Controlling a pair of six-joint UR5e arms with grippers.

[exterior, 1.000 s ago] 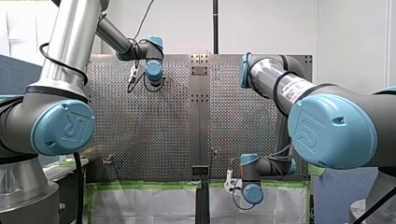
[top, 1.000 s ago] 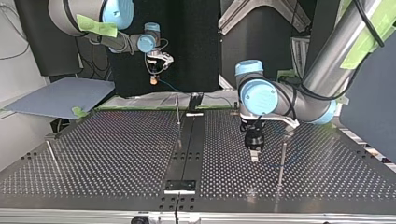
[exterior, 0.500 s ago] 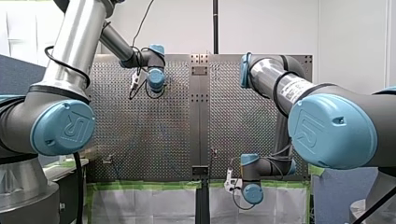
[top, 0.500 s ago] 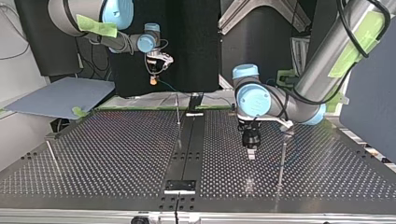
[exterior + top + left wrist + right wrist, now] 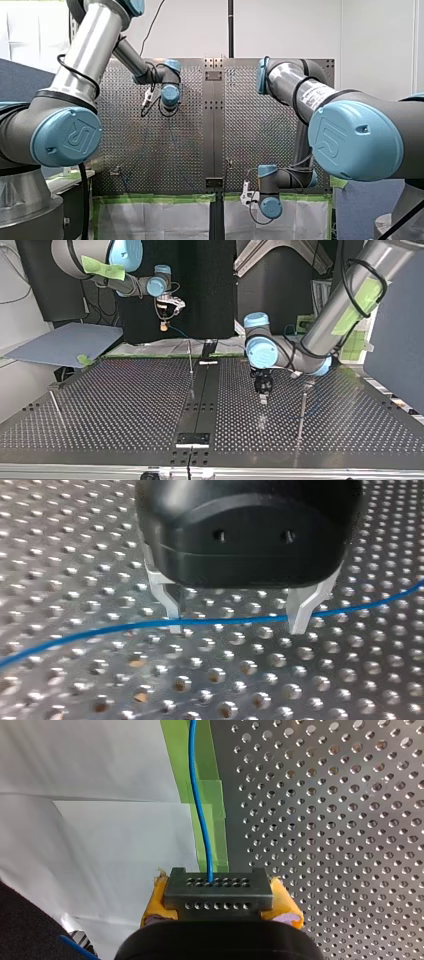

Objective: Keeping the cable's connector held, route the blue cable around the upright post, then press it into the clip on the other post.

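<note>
Straddling blue cable [image 5: 100, 631] with left gripper [image 5: 236, 625] spread, right gripper [image 5: 220, 901] clamping connector [image 5: 218, 887], risked closing on nothing if cable slipped.

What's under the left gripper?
Under my left gripper the blue cable crosses the tips of both open fingers, over the perforated table. Its black body hides the table behind it; contact unclear.

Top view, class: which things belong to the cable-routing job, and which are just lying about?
Job: blue cable; connector; right gripper; left gripper; centre post; post at the view's right.
Lying about: blue-grey board; green tape; probably the post at the view's left.
</note>
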